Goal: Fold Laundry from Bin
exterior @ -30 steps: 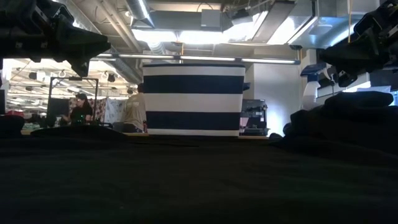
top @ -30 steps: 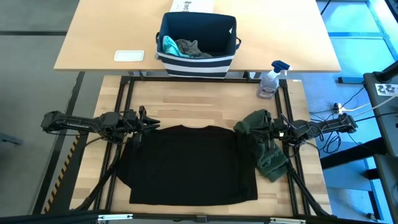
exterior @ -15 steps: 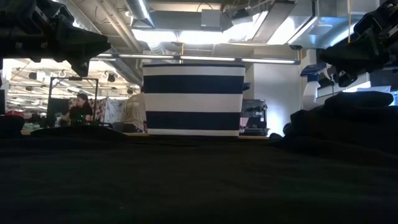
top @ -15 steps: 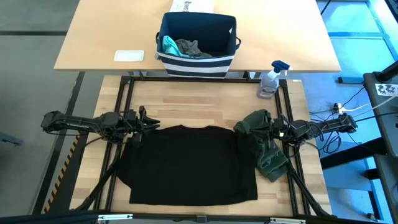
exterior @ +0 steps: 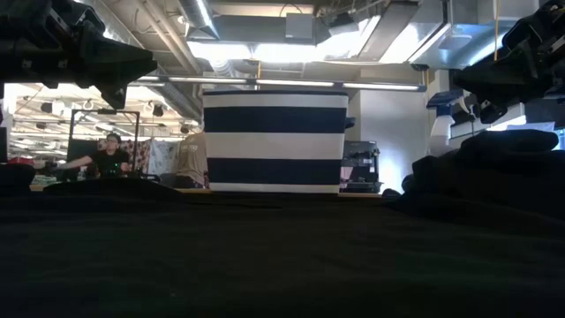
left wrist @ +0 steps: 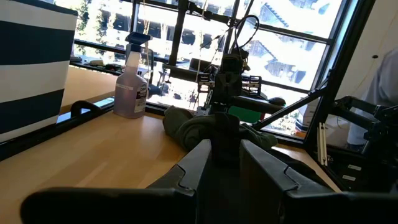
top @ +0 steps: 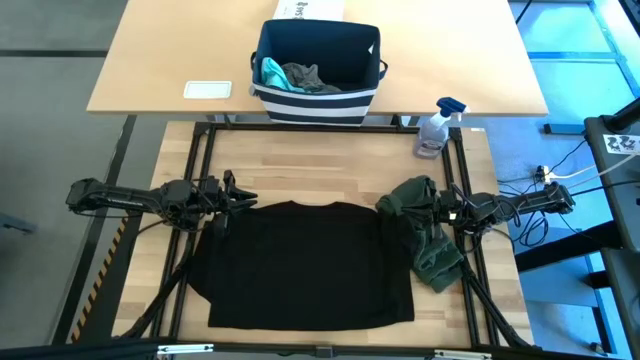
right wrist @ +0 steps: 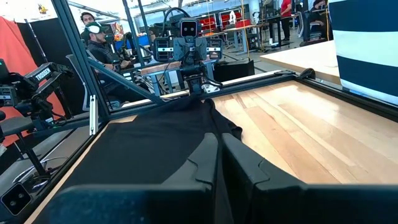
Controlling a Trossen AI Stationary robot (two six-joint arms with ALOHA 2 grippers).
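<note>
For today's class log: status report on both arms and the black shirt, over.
Left tool part open, above black T-shirt at its left corner. Right tool shut, over olive-green piece. Shirt flat on table. More laundry in bin.

From my seat I see a clear spray bottle (top: 434,130) with a blue trigger head standing upright at about one o'clock on the butcher-block work table (top: 330,175), near its far right corner. Beyond that, at twelve o'clock, sits a lighter tan table (top: 170,55). On it, toward eleven o'clock, a small white rectangular card or tray (top: 208,90) lies flat. A white printed box (top: 310,9) pokes in at the top edge, at twelve. Cables (top: 560,172) trail over the floor at three o'clock. In the low view, a person (exterior: 108,159) in dark clothing is far back in the room at nine o'clock, one arm stretched out sideways.
</note>
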